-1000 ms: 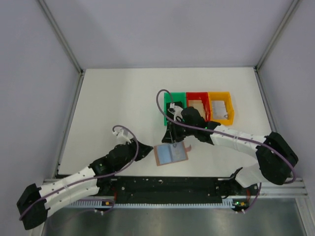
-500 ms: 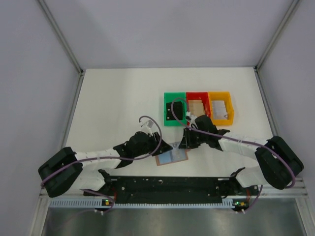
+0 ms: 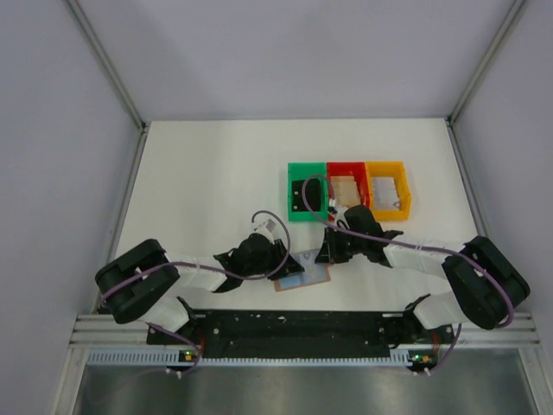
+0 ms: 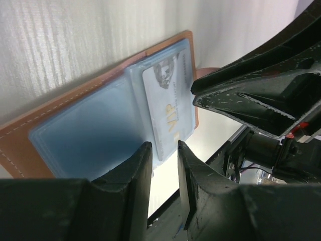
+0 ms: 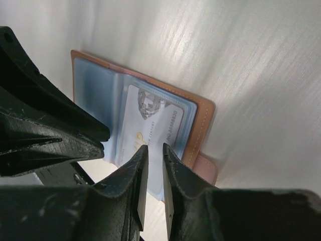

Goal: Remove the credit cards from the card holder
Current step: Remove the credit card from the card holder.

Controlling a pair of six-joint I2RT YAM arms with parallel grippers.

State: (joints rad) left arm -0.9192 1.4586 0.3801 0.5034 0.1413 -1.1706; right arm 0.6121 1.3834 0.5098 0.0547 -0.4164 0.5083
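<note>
Left gripper (image 4: 164,150): jaws a narrow slit apart, nothing seen between them, tips at the card holder's (image 4: 85,135) edge.
Right gripper (image 5: 154,150): jaws nearly together at the opposite edge; grip cannot be told.
Card holder: open, flat on the table (image 3: 199,190).
Credit card (image 4: 168,105): pale, in its tab-side pocket.
Coloured bins (image 3: 346,166): beyond the card holder.

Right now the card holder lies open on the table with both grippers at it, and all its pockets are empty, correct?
No, the pockets are not all empty: one holds a pale card marked VIP, as the left wrist view shows. The rest stands: the card holder lies open on the table, with the left gripper and right gripper at it.
</note>
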